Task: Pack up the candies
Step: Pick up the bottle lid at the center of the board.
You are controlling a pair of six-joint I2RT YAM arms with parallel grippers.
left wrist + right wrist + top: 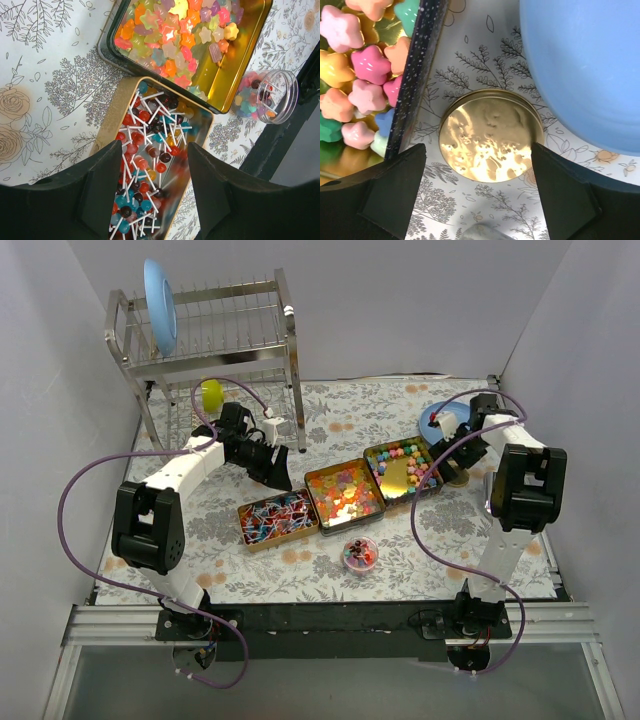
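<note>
Barely begun, I judge: the clear jar (285, 95) on the counter (200, 530) holds a few candies (252, 97), while most lie in three open tins (335, 466). Left jaws gape empty above the lollipop tin (107, 117); right jaws, wide and empty, hover over the gold lid (491, 136)

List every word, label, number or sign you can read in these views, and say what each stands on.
None: no view shows any readable text.
The lollipop tin, the star-candy tin, the jar, the gold lid and the blue plate carry no visible lettering.
The cloth bears only a plant print.
</note>
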